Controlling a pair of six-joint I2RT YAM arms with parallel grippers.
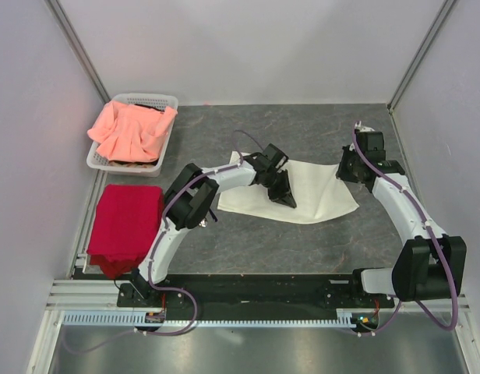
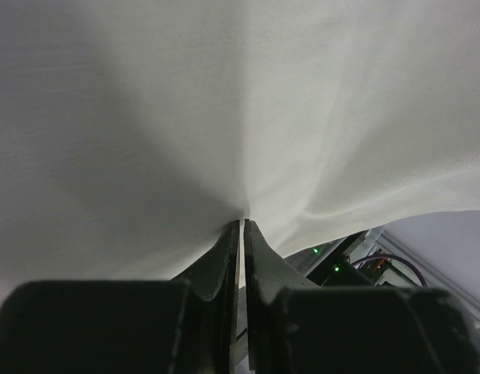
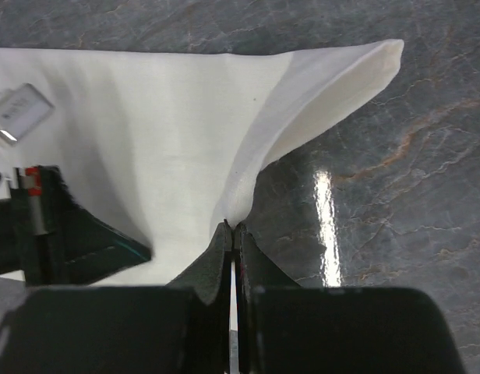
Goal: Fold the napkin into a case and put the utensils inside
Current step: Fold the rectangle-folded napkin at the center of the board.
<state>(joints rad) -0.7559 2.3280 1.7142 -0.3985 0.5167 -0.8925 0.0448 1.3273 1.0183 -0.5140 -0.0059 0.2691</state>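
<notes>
Top external view: the napkin [image 1: 314, 201] was noted lying mid-table [image 1: 302, 245], partly spread, between the two arms. The left gripper [image 1: 282, 196] was found clenched on a pinch of cloth towards the napkin's left-centre. In the left wrist view the fabric was drawn to a peak at the closed tips and hung across most of the frame, and it was judged to be held close to the surface at that point. The right gripper [image 3: 231, 226] was found clenched on the napkin's right edge, with a doubled lip of cloth caught between the tips and the far corner curled upward beyond.

Two holds were judged to be taken so that one side could be carried over the other. With the thin cloth pinched at two points, it was held taut rather than left to bunch. No case was formed yet, and no utensils were seen in any view.

A red cloth [image 1: 129, 218] and a basket [image 1: 167, 100] with a salmon-pink cloth [image 1: 131, 128] were noted at left, clear of the napkin.
</notes>
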